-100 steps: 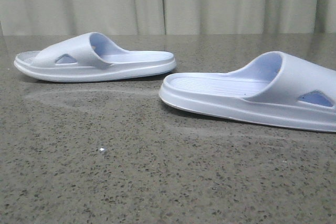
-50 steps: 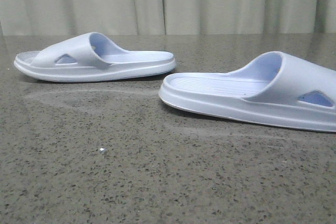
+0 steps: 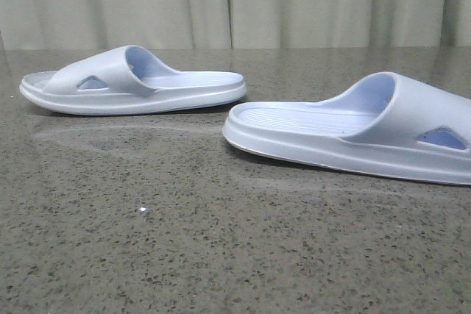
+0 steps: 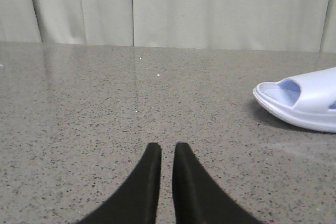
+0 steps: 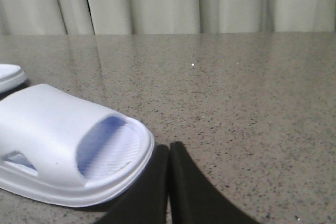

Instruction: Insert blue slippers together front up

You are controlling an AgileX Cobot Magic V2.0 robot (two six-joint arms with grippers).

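Observation:
Two pale blue slippers lie sole down and apart on the speckled stone table. One slipper (image 3: 132, 82) is at the far left, toe pointing left. The other slipper (image 3: 353, 134) is nearer, at the right, toe pointing right. No gripper shows in the front view. My left gripper (image 4: 167, 148) is shut and empty, low over bare table, with the left slipper's toe (image 4: 302, 100) off to its side. My right gripper (image 5: 169, 148) is shut and empty, just beside the toe of the right slipper (image 5: 63, 140). The other slipper's end (image 5: 8, 77) shows beyond it.
The grey speckled table (image 3: 184, 240) runs back to pale curtains (image 3: 235, 5) that hang behind its far edge. Nothing else stands on the table in these views.

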